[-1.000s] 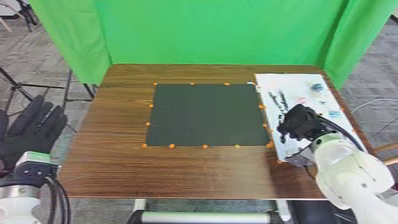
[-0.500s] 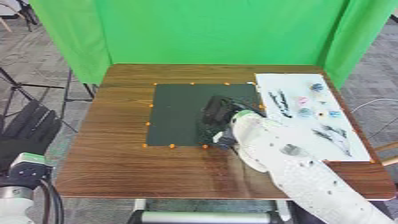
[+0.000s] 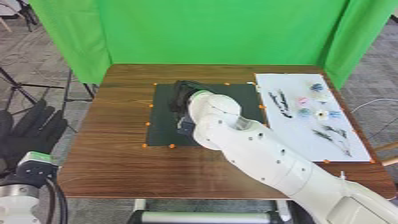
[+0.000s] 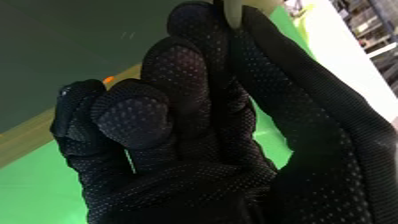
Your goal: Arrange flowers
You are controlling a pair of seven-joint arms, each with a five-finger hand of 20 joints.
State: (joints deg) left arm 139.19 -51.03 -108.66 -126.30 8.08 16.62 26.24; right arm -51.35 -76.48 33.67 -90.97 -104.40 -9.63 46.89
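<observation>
In the head view my right hand [image 3: 184, 94] is over the upper left part of the dark mat [image 3: 161, 129]. In the right wrist view, the thumb and a finger of my right hand [image 4: 293, 95] pinch a pale green stem [image 4: 233, 13]; the rest of it is hidden. Blue flowers [image 3: 335, 114], a pink flower [image 3: 303, 100] and a whitish flower [image 3: 322, 115] lie on the white board [image 3: 311, 145], along with dark sprigs [image 3: 281, 103] and a leafy sprig [image 3: 334, 136]. My left hand [image 3: 25, 142] rests at the far left, fingers straight.
The brown wooden table [image 3: 115, 172] surrounds the mat, with the white board along its right side. Small orange markers [image 3: 172, 146] line the mat's edges. A green curtain [image 3: 213, 35] hangs behind the table.
My right hand has moved left from the white board, across the dark mat to its upper left part. My left hand stays at the left edge.
</observation>
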